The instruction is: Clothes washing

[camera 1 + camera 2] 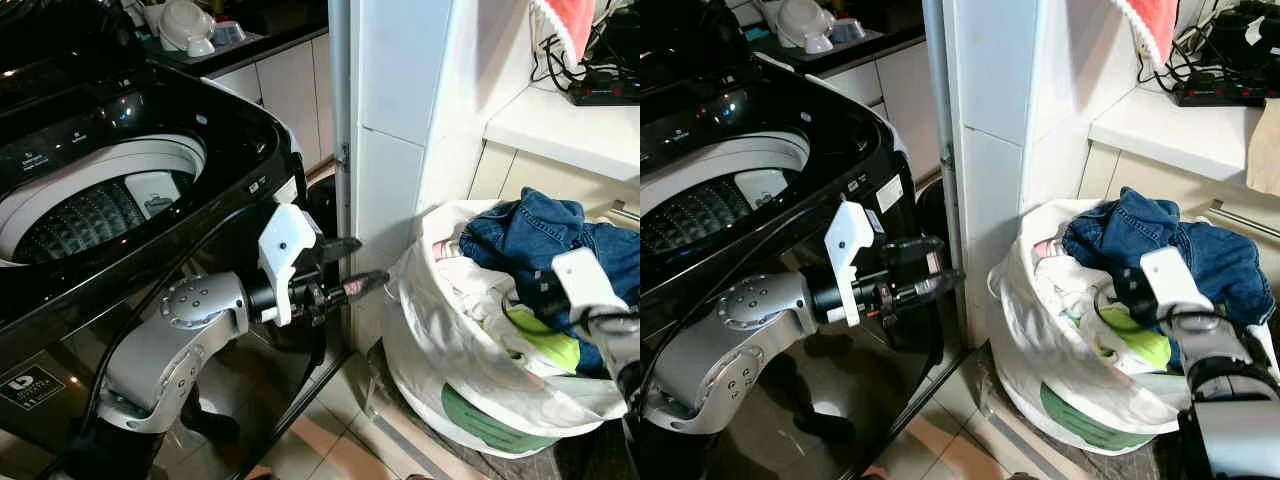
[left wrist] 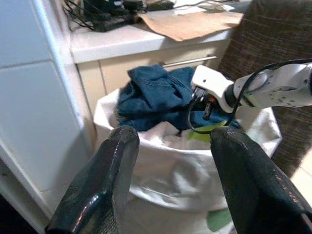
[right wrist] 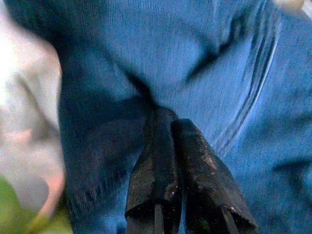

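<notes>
A black top-loading washing machine [image 1: 230,120] stands on my left with its lid up and its drum [image 1: 90,215] showing. A white laundry bag [image 1: 450,350] sits on the floor to the right. It is heaped with a blue denim garment [image 1: 530,235], white cloth and a green piece [image 1: 545,340]. My left gripper [image 1: 368,260] is open in the air between machine and bag, pointing at the bag, with nothing between its fingers. My right gripper [image 3: 163,114] is down in the bag, its fingers shut on a fold of the blue garment.
A white tiled pillar [image 1: 390,150] rises between machine and bag. Behind the bag is a white counter [image 1: 560,125] with a black power strip [image 1: 600,95] and cables. Dishes [image 1: 185,25] stand on a far worktop. A brown chair back [image 2: 273,39] is beside the bag.
</notes>
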### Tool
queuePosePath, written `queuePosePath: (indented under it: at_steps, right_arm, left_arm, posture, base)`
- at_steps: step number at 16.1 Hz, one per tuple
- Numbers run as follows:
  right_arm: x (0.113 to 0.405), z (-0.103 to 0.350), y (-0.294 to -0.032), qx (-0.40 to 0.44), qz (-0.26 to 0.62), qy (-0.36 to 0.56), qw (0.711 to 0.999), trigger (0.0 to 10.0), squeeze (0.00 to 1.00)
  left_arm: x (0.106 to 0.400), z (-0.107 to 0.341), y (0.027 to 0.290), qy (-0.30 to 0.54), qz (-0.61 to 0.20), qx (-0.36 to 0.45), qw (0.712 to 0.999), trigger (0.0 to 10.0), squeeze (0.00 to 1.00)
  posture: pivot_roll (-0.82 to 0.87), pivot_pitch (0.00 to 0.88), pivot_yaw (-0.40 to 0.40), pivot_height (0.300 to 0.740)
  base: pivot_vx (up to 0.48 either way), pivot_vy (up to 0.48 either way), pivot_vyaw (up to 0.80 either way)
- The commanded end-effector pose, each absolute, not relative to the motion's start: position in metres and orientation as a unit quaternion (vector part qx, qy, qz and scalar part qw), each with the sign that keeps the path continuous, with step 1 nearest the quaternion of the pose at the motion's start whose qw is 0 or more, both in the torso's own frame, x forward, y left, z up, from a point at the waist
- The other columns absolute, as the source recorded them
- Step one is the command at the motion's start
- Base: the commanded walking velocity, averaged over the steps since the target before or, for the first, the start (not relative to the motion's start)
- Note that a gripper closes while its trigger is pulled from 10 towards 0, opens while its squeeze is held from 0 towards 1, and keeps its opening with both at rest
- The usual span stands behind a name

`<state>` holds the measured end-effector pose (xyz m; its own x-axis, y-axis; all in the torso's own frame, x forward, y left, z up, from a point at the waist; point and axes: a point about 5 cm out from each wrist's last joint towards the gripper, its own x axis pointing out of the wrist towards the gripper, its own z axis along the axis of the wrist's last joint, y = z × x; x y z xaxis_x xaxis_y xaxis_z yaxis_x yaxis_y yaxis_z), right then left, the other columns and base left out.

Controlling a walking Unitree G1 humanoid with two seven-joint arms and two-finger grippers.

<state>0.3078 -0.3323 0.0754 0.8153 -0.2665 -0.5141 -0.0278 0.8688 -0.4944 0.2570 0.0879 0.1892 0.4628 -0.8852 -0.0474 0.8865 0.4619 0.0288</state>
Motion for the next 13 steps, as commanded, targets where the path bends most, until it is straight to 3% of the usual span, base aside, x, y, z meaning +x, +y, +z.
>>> queuePosePath:
  at_steps: [1, 4, 5, 6, 13]
  right_arm:
    - [0.324, 0.093, -0.324, -0.239, -0.053, 0.247, 0.937, 0.0, 0.0]
    - [0.333, 0.111, -0.323, -0.256, -0.053, 0.206, 0.943, 0.0, 0.0]
    - [0.334, 0.114, -0.324, -0.278, -0.06, 0.205, 0.937, 4.2, 0.2]
    - [0.336, 0.116, -0.324, -0.303, -0.049, 0.207, 0.929, 10.0, 1.0]
    - [0.346, 0.131, -0.32, -0.359, -0.044, 0.199, 0.911, 10.0, 1.0]
  left_arm:
    - [0.263, 0.192, 0.093, 0.006, -0.499, 0.033, 0.866, 10.0, 0.0]
    - [0.268, 0.195, 0.093, -0.007, -0.488, 0.03, 0.872, 10.0, 0.0]
    - [0.269, 0.196, 0.092, -0.01, -0.487, 0.029, 0.873, 10.0, 0.0]
    - [0.27, 0.197, 0.091, -0.013, -0.488, 0.029, 0.872, 10.0, 0.0]
    - [0.267, 0.196, 0.092, -0.011, -0.484, 0.026, 0.875, 10.0, 0.0]
  posture:
    - [-0.05, 0.0, 0.094, 0.74]
    - [-0.06, 0.0, 0.102, 0.74]
    - [-0.06, 0.001, 0.105, 0.74]
    - [-0.06, 0.003, 0.108, 0.74]
    - [-0.04, 0.033, 0.095, 0.74]
  base:
    - [0.0, 0.0, 0.0]
    - [0.0, 0.0, 0.0]
    - [0.0, 0.0, 0.0]
    - [0.0, 0.0, 0.0]
    - [0.0, 0.0, 0.0]
